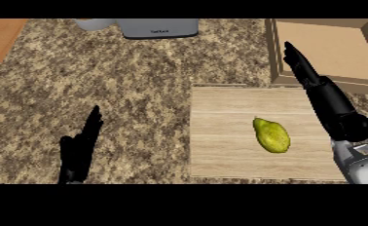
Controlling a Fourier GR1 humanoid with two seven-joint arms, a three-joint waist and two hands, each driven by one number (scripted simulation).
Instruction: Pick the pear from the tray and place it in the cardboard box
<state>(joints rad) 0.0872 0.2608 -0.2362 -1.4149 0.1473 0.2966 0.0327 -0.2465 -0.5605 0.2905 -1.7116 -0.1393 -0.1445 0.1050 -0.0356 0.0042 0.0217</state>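
- The right robot hand (322,92) comes in along the right edge of the view, its fingers straight and together, holding nothing; the fingertips point up and slightly left, reaching over the near-left corner of the cardboard box (345,35).
- From that hand the pear (271,135) lies down and to the left, toward the robot, apart from the fingers and level with the wrist rather than the fingertips. The hand has reached past the fruit, so my judgement is that it must draw back and swing left before it can close on it.
- The pear's long axis runs nearly up and down the view, tilted a little, with the narrow end farther from the robot and the broad end nearer and to the right.
- The left robot hand (81,147) shows at the lower left, open with fingers up, resting over the bare desk (108,74), well apart from the tray. The right hand is plainly the nearer one for the pick.
- The tray (223,118) is a pale wooden board lying flat on the desk; the pear is the only thing on it, near its middle.
- The cardboard box stands just beyond the tray's far right corner, open at the top; the part of its floor that shows holds nothing.
- A grey appliance (158,28) sits at the desk's far edge, clear of the path.
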